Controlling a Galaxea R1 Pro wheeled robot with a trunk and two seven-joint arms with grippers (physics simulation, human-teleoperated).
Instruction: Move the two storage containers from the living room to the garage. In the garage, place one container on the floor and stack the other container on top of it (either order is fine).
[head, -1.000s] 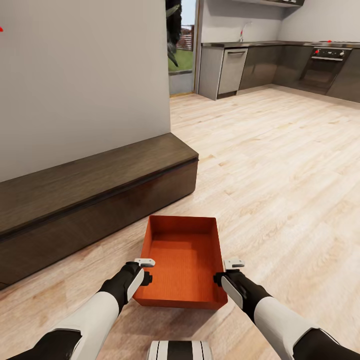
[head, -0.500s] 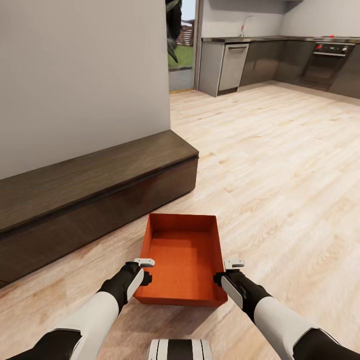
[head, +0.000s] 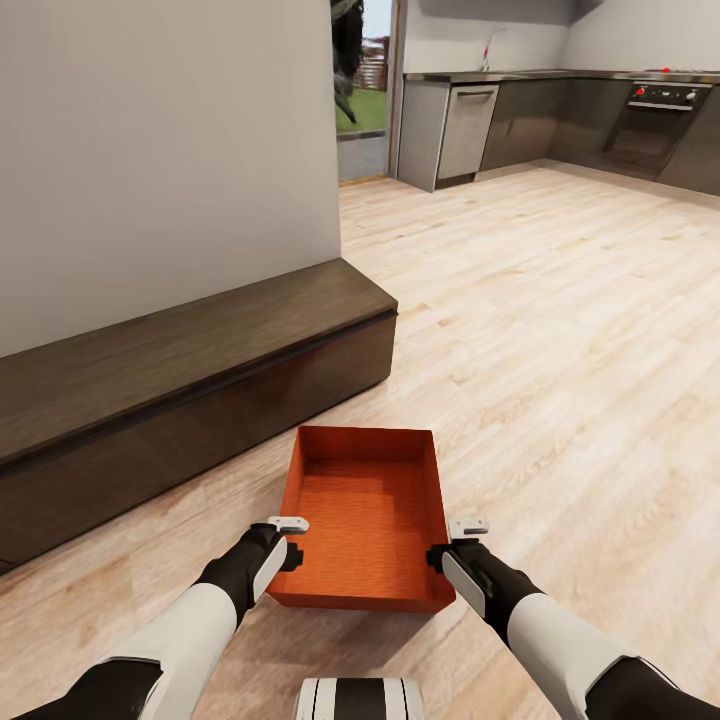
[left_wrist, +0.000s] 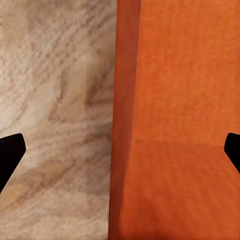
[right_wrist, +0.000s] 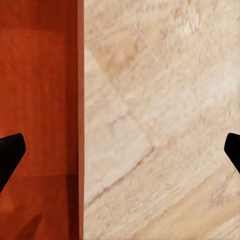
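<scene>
The light wood plank floor (head: 560, 330) filled most of the frame, with a grey wall (head: 160, 150) at upper left and kitchen cabinets (head: 520, 125) at upper right. A long dark low cabinet (head: 170, 390) ran across the left. The orange-red storage container (head: 365, 515) sat at lower centre, between both arms, not yet held. The left tool (head: 290, 540) and right tool (head: 450, 545) each stood apart, straddling a side wall of the bin

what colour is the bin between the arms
Orange-red bin, clearest in the head view.
</scene>
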